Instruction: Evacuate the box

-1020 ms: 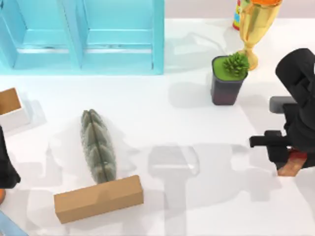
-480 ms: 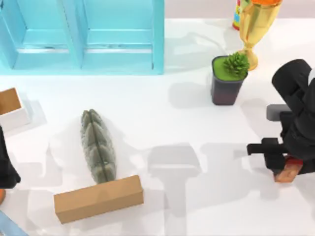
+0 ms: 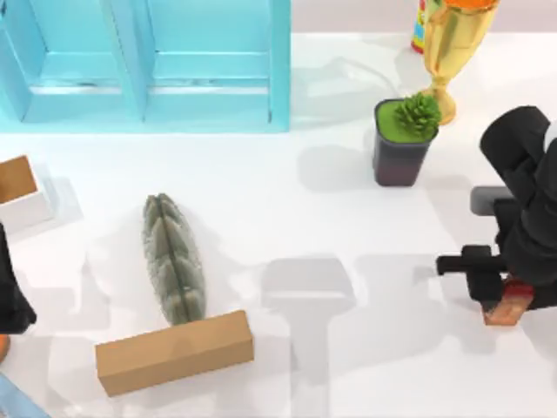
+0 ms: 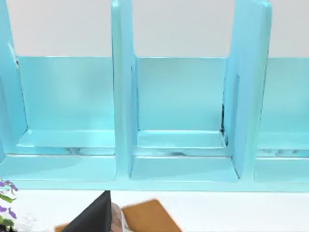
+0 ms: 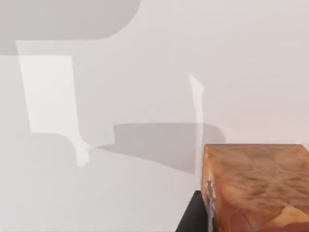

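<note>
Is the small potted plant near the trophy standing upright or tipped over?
Upright. In the top view the potted plant shows its green top facing up above its dark pot, standing on the table beside the gold trophy.

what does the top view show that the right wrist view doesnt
Top view alone: the blue shelf unit, the grey-green ridged object, the cardboard box, the potted plant, the gold trophy, a small white box with a brown top at the left edge, and the left arm parked at the lower left.

Right wrist view alone: the orange-brown block up close, showing its mottled surface.

Both: that block under the right hand, and the white table with shadows.
</note>
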`<state>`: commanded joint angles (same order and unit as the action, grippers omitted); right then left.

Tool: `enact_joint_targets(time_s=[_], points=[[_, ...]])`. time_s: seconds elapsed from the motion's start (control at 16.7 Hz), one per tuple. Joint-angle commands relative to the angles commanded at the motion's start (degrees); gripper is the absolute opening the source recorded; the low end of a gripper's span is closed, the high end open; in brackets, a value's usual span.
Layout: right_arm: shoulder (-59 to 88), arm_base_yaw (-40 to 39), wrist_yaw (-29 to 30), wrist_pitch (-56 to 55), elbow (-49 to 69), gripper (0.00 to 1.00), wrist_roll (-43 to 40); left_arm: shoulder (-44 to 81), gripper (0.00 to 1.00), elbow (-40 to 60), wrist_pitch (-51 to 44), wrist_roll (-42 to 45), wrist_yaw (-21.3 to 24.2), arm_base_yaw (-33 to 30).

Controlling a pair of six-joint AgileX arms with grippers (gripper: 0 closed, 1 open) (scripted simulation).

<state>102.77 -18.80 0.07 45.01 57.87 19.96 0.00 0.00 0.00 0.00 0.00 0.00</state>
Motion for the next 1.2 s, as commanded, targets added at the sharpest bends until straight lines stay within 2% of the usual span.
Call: enact_joint_targets(time_s=[0.3,0.36,0.9,1.2], points=[[0.00,0.00,0.00,0.00,0.00,0.98,0.00,0.00,1.00,0.00,0.00,0.00,0.00,0.00],[0.00,0.00,0.00,0.00,0.00,1.00,0.00,0.00,1.00,0.00,0.00,0.00,0.00,0.00],[-0.09,0.06,-0.01,0.18,0.12,1.00,0.01,0.00,1.00,0.00,0.00,0.00,0.00,0.00],[-2.38,0.21,-0.11,7.54,4.82,1.00,0.11,0.00,1.00,0.00,0.00,0.00,0.00,0.00]])
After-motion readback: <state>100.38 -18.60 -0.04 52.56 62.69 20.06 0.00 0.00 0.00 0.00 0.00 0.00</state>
